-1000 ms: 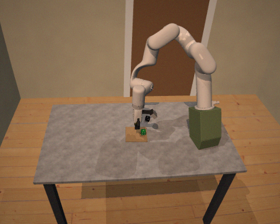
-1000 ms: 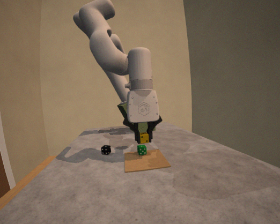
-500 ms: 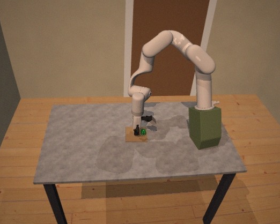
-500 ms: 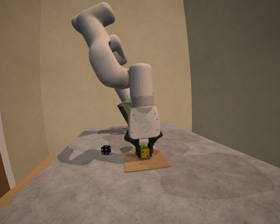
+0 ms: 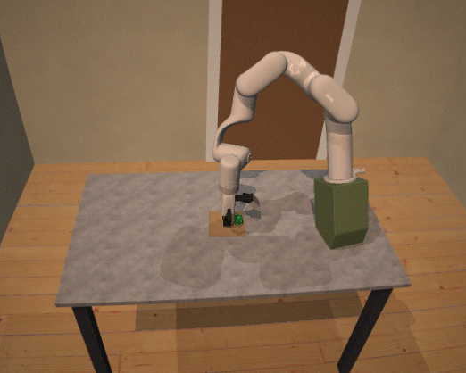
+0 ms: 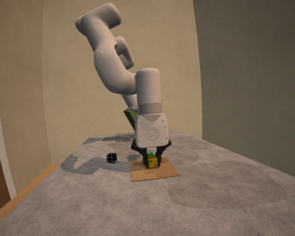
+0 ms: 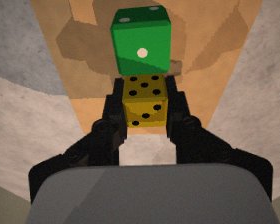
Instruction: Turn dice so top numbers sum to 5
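My gripper is shut on a yellow die and holds it down at the brown mat. The die shows five pips on the face toward the wrist camera. It also shows in the exterior view, low on the mat between the black fingers. A green die sits on the mat just beyond the yellow one, with one white pip on its top face; it also shows in the top view. A black die lies on the grey table off the mat.
The arm's green base block stands at the right of the grey table. The mat lies near the table's middle.
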